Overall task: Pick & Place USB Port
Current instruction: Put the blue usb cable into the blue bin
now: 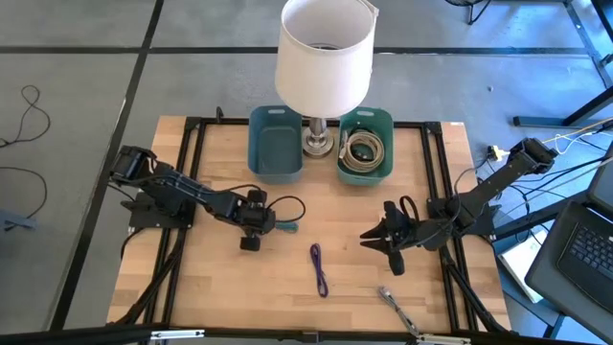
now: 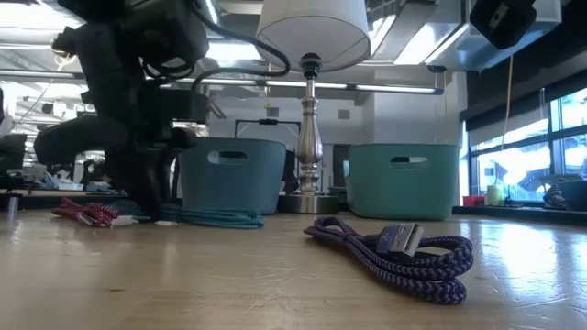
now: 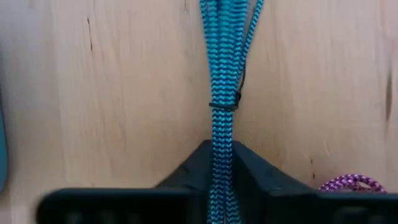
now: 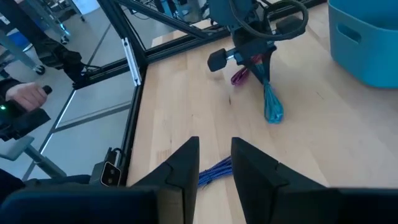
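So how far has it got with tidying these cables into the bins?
Already done, it seems: one coiled cable lies in the green bin. In hand: the left gripper is closed on the bundled teal cable, which is still on the table. Left: the purple cable lies untouched mid-table, and another cable sits near the front edge. The right gripper hangs over the purple cable, holding nothing. The blue bin looks empty.

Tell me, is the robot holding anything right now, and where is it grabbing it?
Yes. The left gripper is shut on the teal cable, pinching the bundled strands near one end. The right gripper hovers open, holding nothing.
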Motion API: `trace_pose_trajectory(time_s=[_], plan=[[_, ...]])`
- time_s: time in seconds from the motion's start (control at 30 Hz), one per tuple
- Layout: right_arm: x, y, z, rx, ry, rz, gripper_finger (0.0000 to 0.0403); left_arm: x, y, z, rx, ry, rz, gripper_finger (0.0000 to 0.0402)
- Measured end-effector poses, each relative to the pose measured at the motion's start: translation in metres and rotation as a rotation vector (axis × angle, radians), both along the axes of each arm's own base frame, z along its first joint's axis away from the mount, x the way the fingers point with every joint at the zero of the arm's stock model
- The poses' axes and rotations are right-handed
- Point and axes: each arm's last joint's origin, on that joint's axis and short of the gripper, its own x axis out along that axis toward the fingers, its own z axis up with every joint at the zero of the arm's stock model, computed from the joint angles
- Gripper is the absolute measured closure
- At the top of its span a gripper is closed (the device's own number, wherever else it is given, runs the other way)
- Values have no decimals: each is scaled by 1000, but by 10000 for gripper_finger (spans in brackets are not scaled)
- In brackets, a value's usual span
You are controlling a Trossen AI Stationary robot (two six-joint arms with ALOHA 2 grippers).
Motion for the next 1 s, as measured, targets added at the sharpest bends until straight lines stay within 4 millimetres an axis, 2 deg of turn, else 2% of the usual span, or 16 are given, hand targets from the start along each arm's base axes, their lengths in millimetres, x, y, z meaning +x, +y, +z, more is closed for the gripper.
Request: trace_pose_trajectory(time_s=[0.03, 0.17, 0.23, 0.37, 0.43, 0.5, 0.63, 0.73, 0.83, 1.0], plan=[[0, 0, 0, -2, 0, 1, 308, 0, 0, 0, -2, -2, 1, 380], [0, 0, 0, -5, 0, 2, 308, -1, -6, 8, -1, 5, -15, 389], [0, 0, 0, -5, 0, 2, 308, 2, -13, 27, -5, -27, -27, 389], [0, 0, 0, -8, 0, 3, 308, 1, -26, 78, 57, -173, -39, 389], [0, 0, 0, -8, 0, 3, 308, -4, -28, 102, 79, -278, -37, 389], [0, 0, 0, -9, 0, 4, 308, -10, -24, 118, 142, -352, -15, 389], [0, 0, 0, -9, 0, 4, 308, -22, 0, 128, 374, -355, 75, 389], [0, 0, 0, -9, 0, 4, 308, -21, 30, 134, 468, -337, 174, 389], [0, 0, 0, -8, -1, 4, 308, -18, 65, 137, 494, -321, 267, 389], [0, -1, 0, -16, -8, -20, 308, -15, 125, 137, 440, -343, 374, 389]])
